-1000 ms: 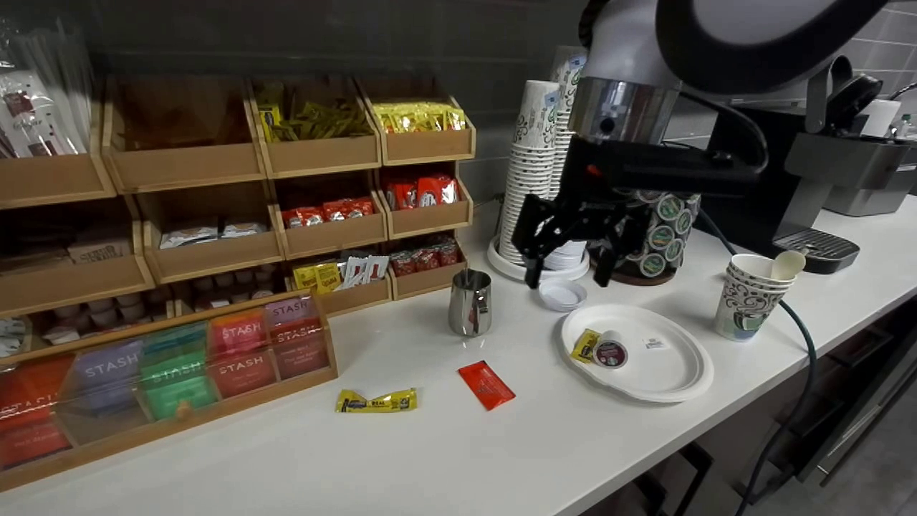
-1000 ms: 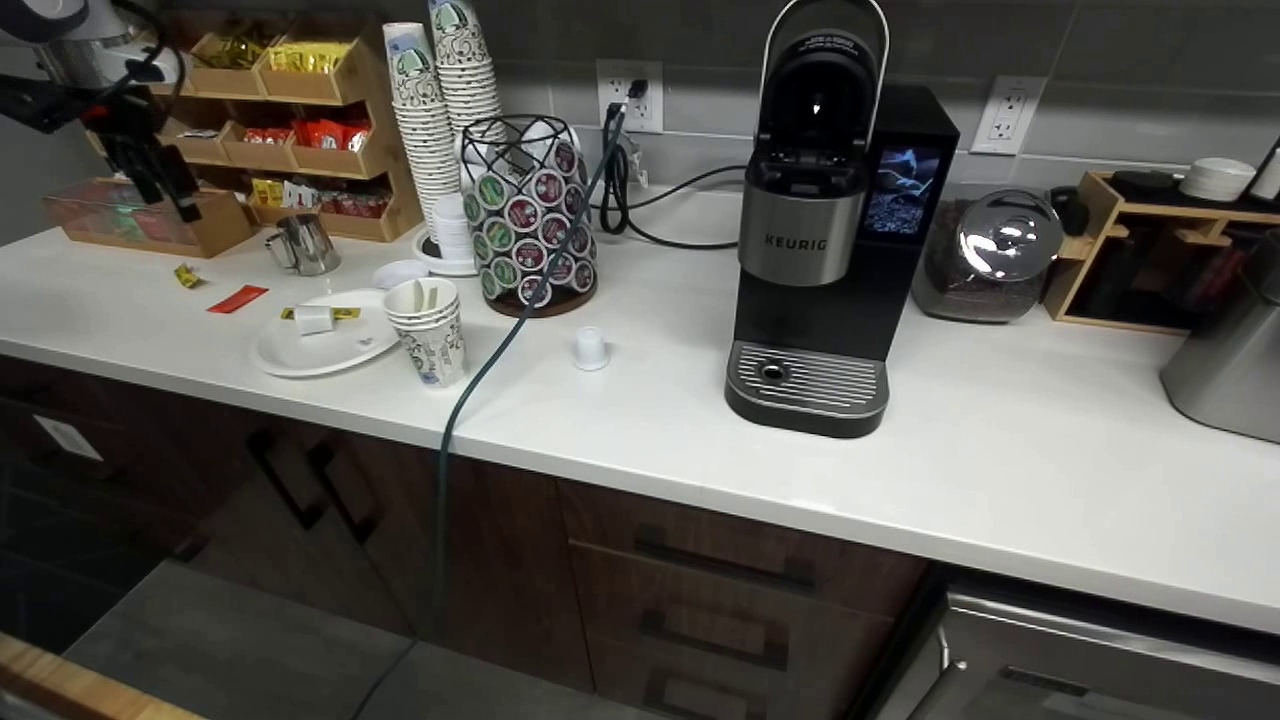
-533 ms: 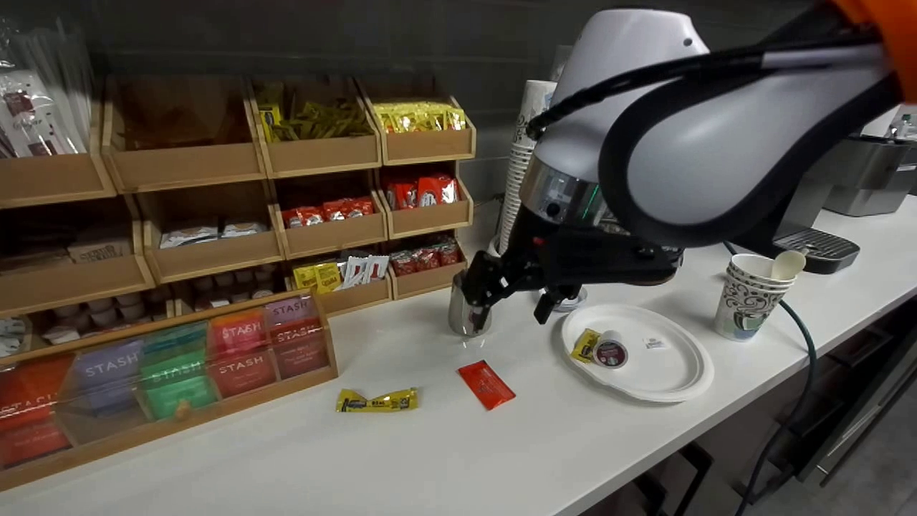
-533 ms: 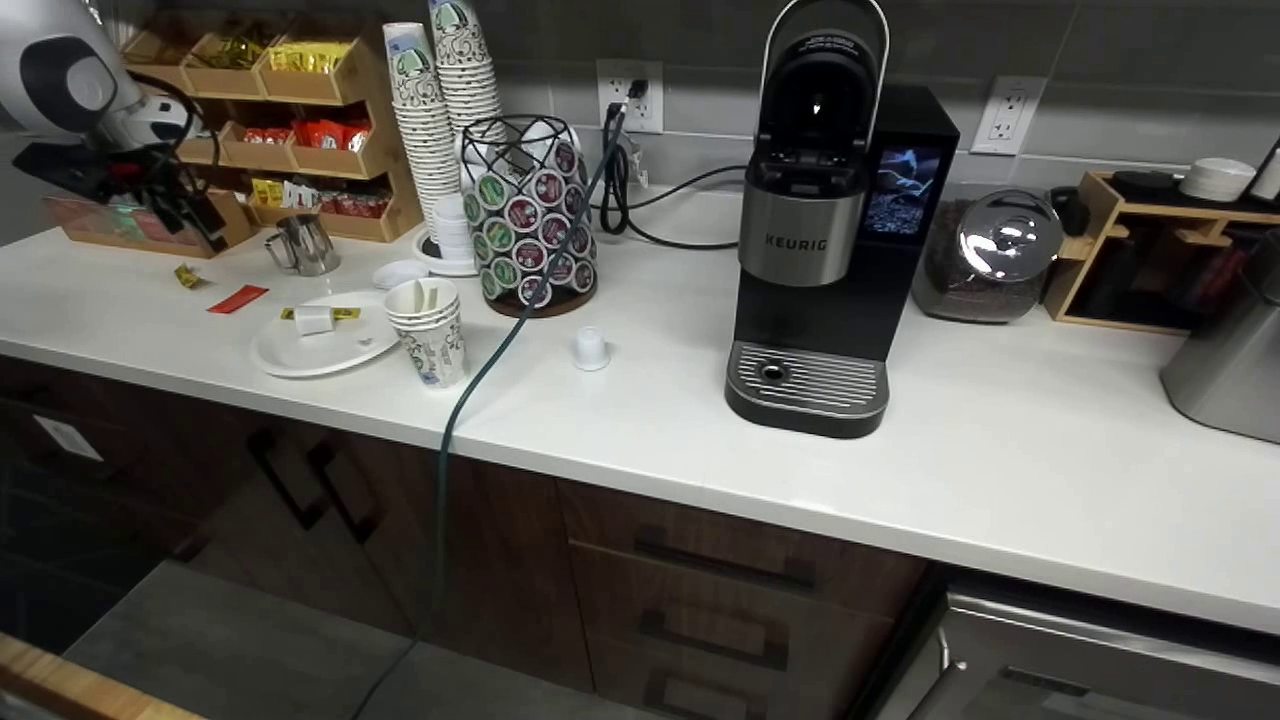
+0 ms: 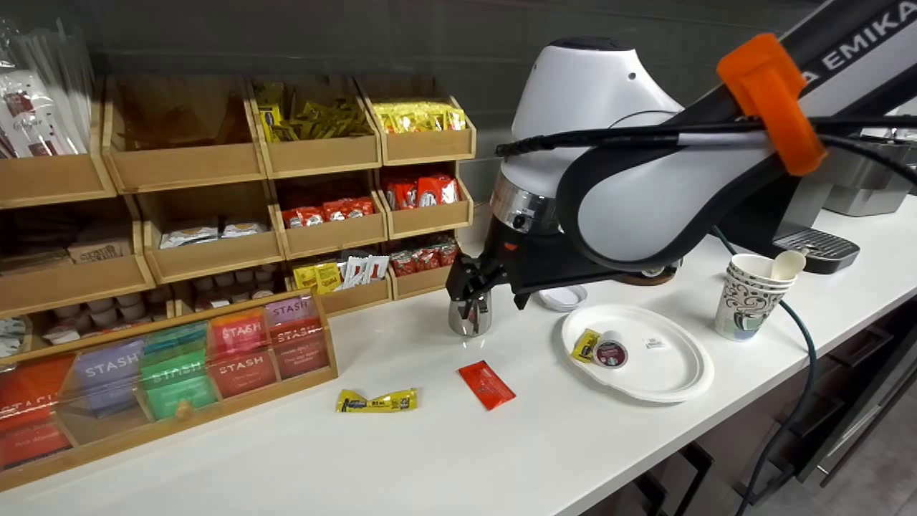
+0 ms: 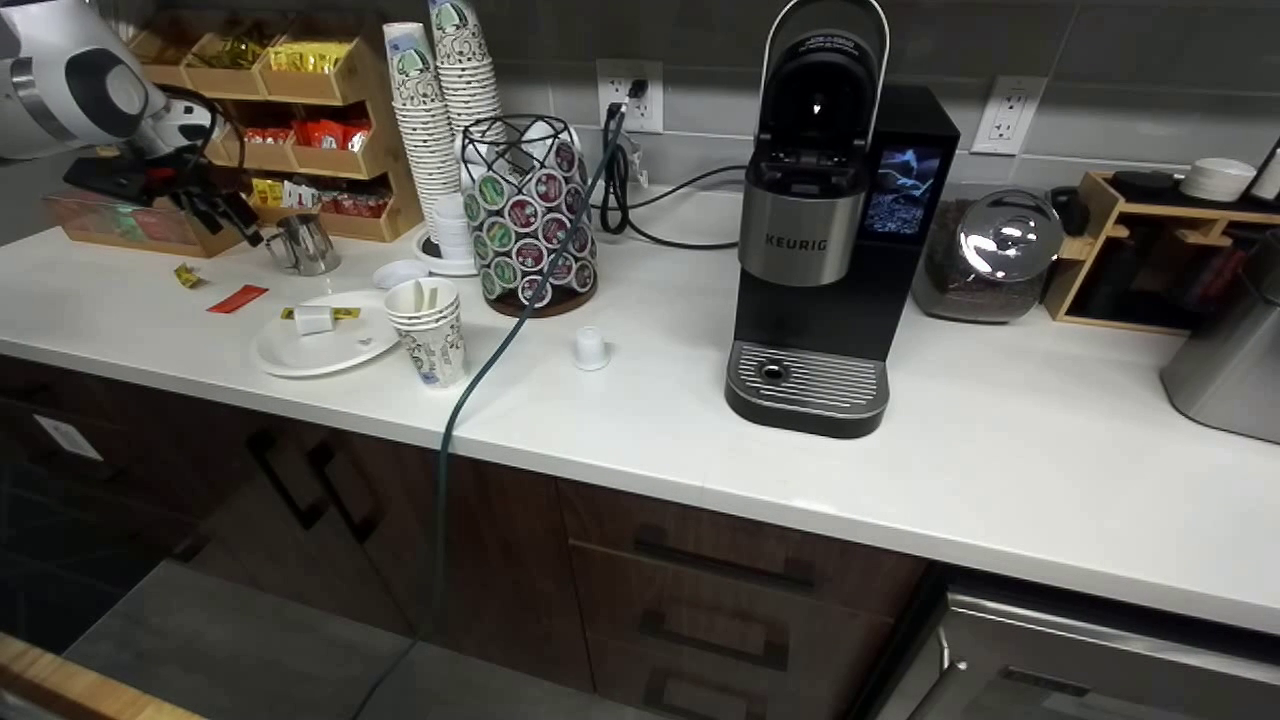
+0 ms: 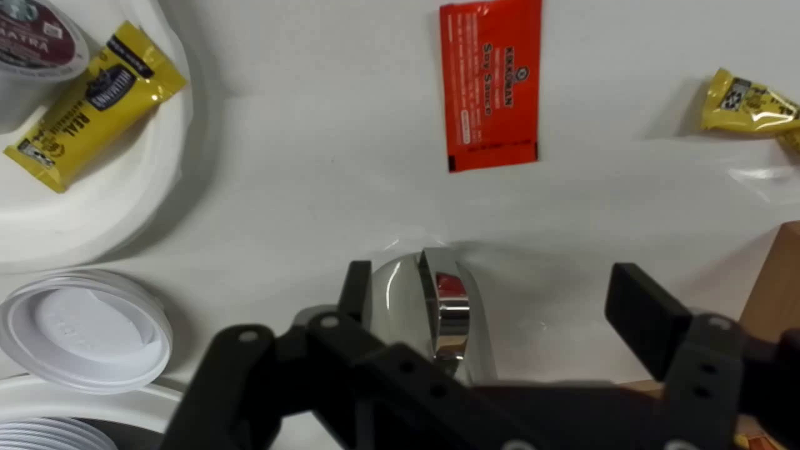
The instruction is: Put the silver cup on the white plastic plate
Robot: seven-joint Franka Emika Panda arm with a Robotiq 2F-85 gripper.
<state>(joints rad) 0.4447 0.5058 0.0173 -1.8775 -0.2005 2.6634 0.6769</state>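
- Wrist view: the gripper (image 7: 494, 281) is spread wide, the silver cup (image 7: 445, 319) showing in the gap.
- Both exterior views: the gripper is nearer the silver cup than before.
- Unmoved, the silver cup stands upright on the counter (image 5: 430, 455), apart from the white plastic plate (image 5: 666, 369).

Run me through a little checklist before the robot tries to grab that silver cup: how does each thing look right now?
1. Gripper open: ok; its fingers stand well apart.
2. Silver cup upright: ok; it stands on the counter.
3. Cup centred between the fingers: not ok, it seems; in the wrist view it sits nearer the finger at picture left.
4. Cup empty: cannot tell; its inside is not clearly shown.
5. Room on the white plastic plate: ok, I judge; the coffee pod and yellow packet lie toward one side, leaving bare space.
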